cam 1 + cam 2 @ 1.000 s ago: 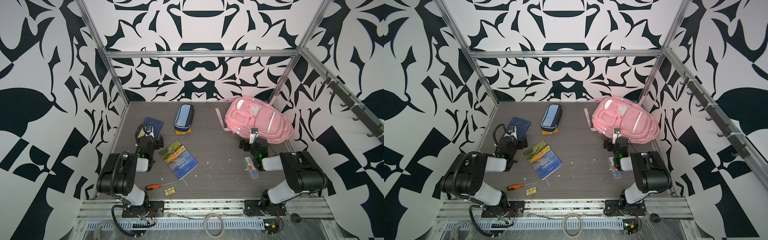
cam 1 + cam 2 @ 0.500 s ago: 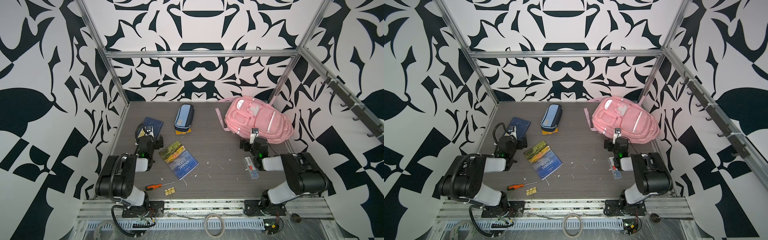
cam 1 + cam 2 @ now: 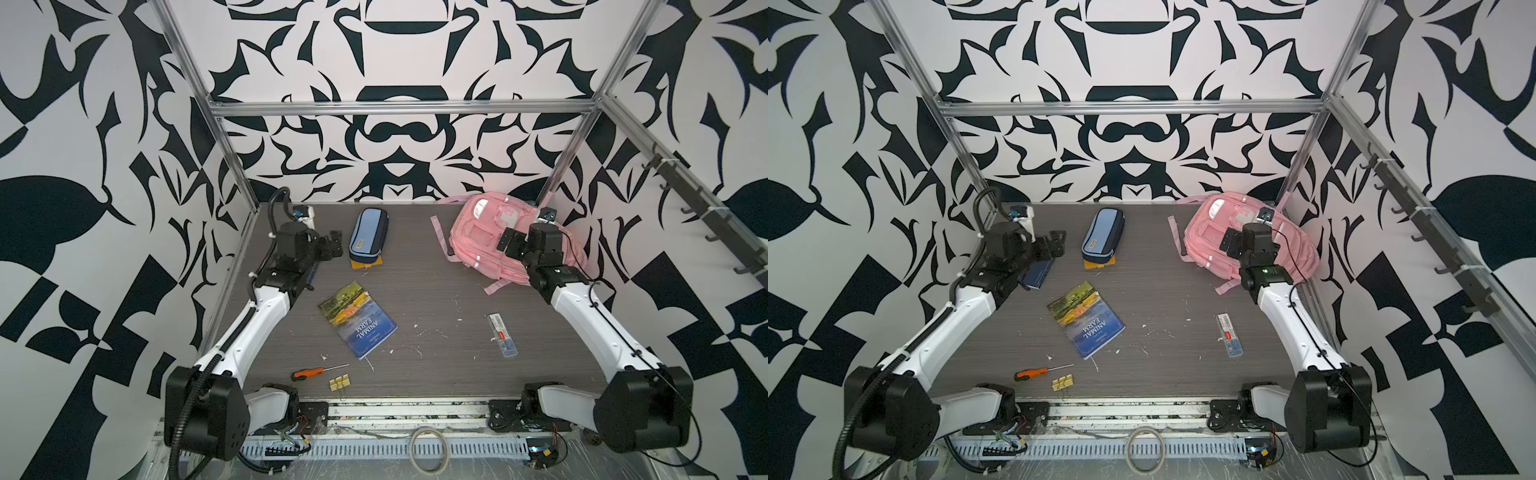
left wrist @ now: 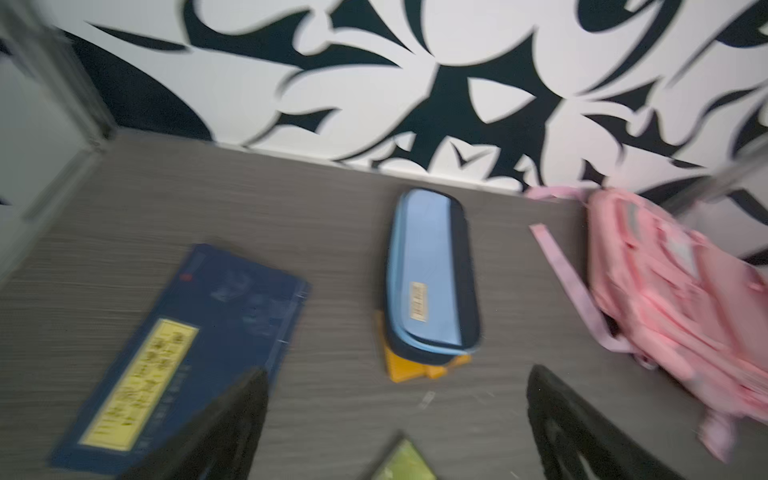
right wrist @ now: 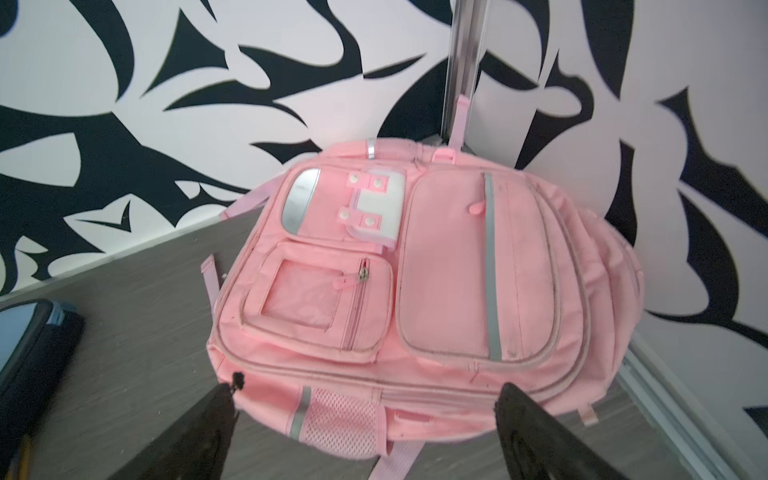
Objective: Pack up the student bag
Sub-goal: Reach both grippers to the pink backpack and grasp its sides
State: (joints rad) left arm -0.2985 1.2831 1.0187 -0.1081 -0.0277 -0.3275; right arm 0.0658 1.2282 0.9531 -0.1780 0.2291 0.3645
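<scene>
The student bag is a large pink backpack lying flat in the back right corner, zip pockets up, straps trailing on the table. My right gripper hovers open above its near edge. In the right wrist view the bag fills the frame and the right gripper spans its lower side with nothing held. My left gripper stands open at the back left, beside a blue pencil case. The blurred left wrist view shows the left gripper empty with the pencil case ahead, the bag at the right.
An orange piece lies under the pencil case. A dark blue booklet lies below my left arm. An Animal Farm book lies mid-table. An orange screwdriver and yellow clip lie at the front, a clear pen box right.
Both arms have unfolded from low near the front and reached toward the back. The left gripper now stands by the pencil case, the right over the bag. Both stay open.
</scene>
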